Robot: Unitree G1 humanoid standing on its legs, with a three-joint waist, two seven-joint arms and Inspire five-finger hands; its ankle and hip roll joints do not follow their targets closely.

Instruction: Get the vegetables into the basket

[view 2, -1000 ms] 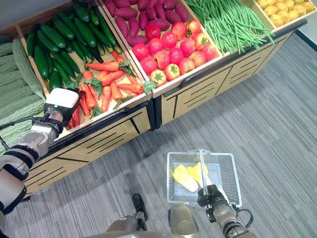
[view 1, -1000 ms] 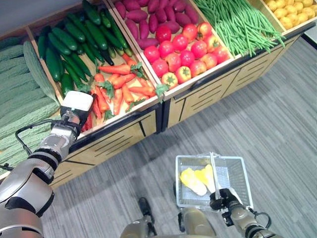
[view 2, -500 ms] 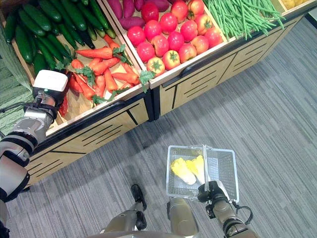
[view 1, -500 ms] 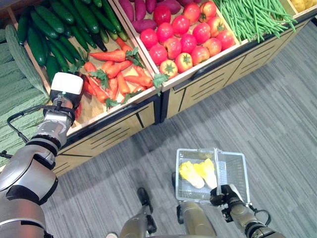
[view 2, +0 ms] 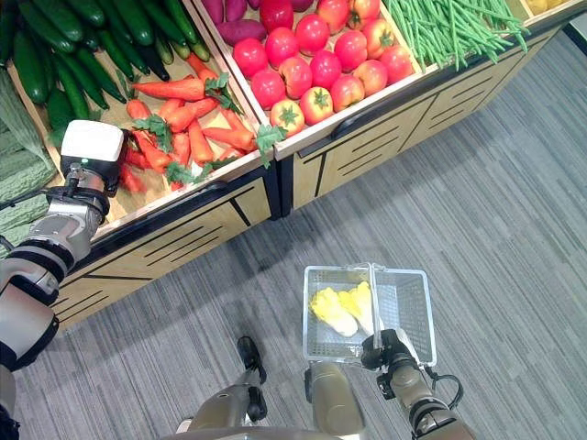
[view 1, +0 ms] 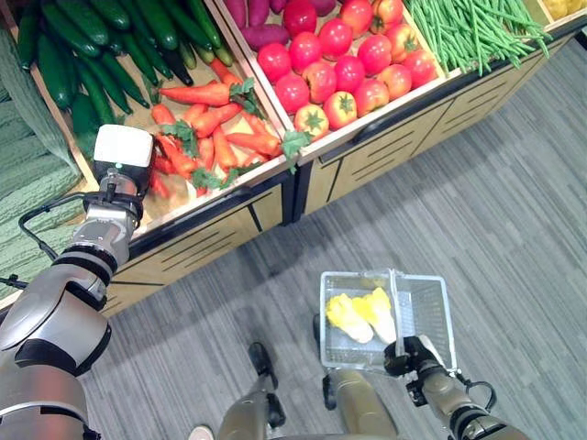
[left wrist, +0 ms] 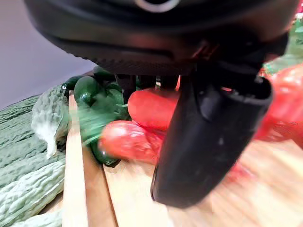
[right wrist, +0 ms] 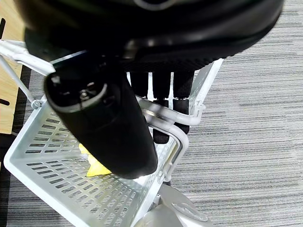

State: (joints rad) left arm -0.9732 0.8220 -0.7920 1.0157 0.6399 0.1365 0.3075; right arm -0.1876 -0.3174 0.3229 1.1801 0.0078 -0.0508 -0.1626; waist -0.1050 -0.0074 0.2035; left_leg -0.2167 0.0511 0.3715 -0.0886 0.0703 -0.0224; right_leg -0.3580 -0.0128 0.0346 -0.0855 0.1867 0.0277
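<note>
I am looking down on a long wooden produce stand [view 1: 229, 225], a sloped run of open bins with slatted panels below, standing on grey striped carpet floor [view 1: 514, 183]. From my left the bins hold bumpy green bitter gourds [view 1: 27, 197], dark cucumbers [view 1: 83, 55], carrots [view 1: 197, 94] with leafy tops, purple sweet potatoes [view 1: 266, 35], red tomatoes [view 1: 348, 69] and green beans [view 1: 468, 32].

The pale grey plastic basket [view 1: 429, 302] hangs low in front of me over the carpet, and my right hand [view 2: 385, 353] is curled round its handle; the right wrist view shows the fingers wrapped over the bar. Two pale yellow leafy vegetables [view 1: 362, 314], which I take to be small cabbages or endives, already lie in it.

My left hand [left wrist: 208, 137] is down in the near corner of the carrot bin, at its gourd-side edge, with red peppers [left wrist: 125, 141] lying just past it. The wrist view is blurred and the fingers are hidden, so I cannot tell whether it has closed on anything.

I judge the step to be picking the next vegetable. Next I would need a firm grasp on one pepper or carrot, a lift clear of the bin's front lip, then a swing across to the basket.
</note>
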